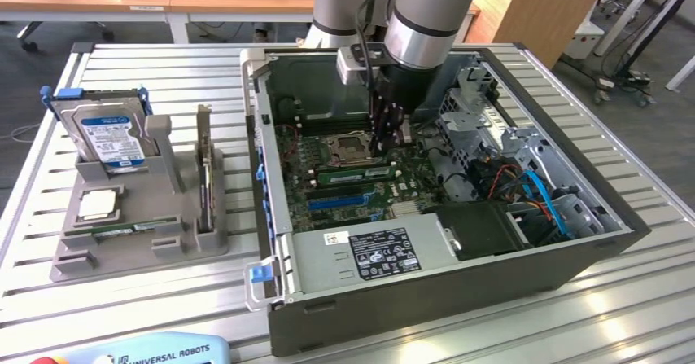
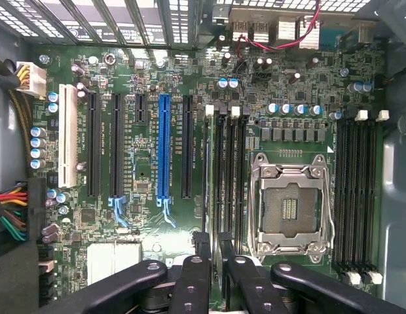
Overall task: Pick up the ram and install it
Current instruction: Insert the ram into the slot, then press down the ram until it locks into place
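Open computer case [image 1: 285,242] on a slatted desk [image 1: 44,299]. The robot arm reaches down into it beside the empty processor socket [image 1: 343,146]. The pincer [image 1: 382,148] is empty near the ram [image 1: 350,172], a green stick lined up along the memory slots just beside that socket. So the ram is not held; whether the stick is fully seated cannot be told. Well away from the socket, outside the case, a pendant [image 1: 163,352] reads "UNIVERSAL ROBOTS". The hard drive [image 1: 109,136] has a blue label whose print is too small to read.
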